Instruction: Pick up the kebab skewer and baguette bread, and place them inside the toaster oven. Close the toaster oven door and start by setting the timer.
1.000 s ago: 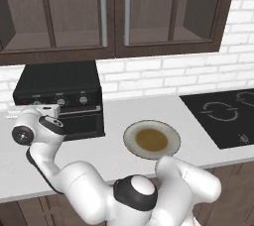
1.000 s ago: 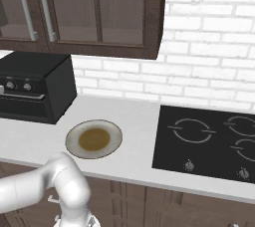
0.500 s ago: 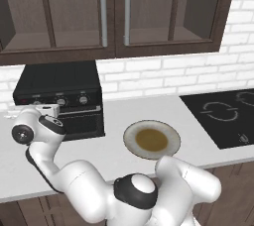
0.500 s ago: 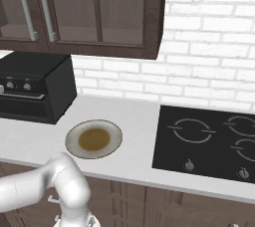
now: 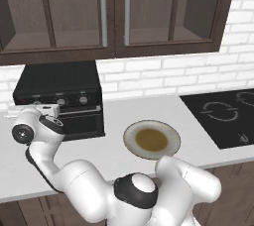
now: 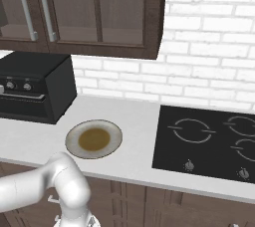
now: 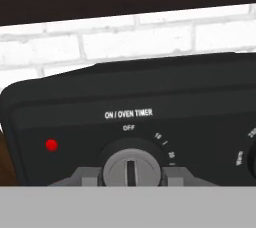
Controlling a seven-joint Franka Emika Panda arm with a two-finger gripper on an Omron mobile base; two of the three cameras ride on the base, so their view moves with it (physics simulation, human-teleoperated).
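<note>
The black toaster oven (image 5: 58,91) stands at the counter's left end with its door (image 5: 79,122) closed. My gripper (image 5: 48,109) is at the left of its control panel. In the hand view the gripper (image 7: 129,176) is shut on the grey timer knob (image 7: 131,164), with a finger (image 7: 82,178) pressed against each side. The knob's slot stands upright under the OFF mark of the ON / OVEN TIMER label. A red light (image 7: 51,145) glows to the knob's left. The kebab skewer and baguette bread are hidden. The oven (image 6: 32,91) also sits at the far left of the right base view.
An empty round plate (image 5: 130,143) with a brown centre lies on the white counter right of the oven. A black cooktop (image 5: 223,118) fills the counter's right end. Dark wall cabinets (image 5: 114,12) hang above, over a white brick wall.
</note>
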